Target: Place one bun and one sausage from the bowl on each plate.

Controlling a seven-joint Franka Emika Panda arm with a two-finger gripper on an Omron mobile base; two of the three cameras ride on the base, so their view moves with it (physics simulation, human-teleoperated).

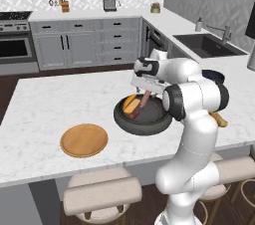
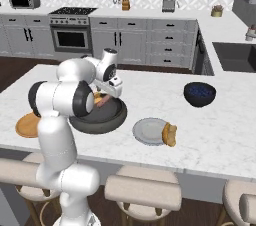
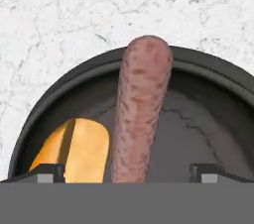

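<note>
Dark bowl [image 2: 102,118] on table [image 2: 220,135], arm over it. Grey plate [image 2: 146,131] just beside, bun [image 2: 169,134] on its right edge. Blue bowl [image 2: 199,94] farther back.

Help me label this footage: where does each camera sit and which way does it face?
Left base view: behind the arm's left, facing the island; arm at lower right, over the bowl, wooden plate left.
Right base view: behind its right; arm at lower left, grey plate with a bun.
Hand view: looks into the bowl at a sausage; gripper open.
All share the bowl.
</note>
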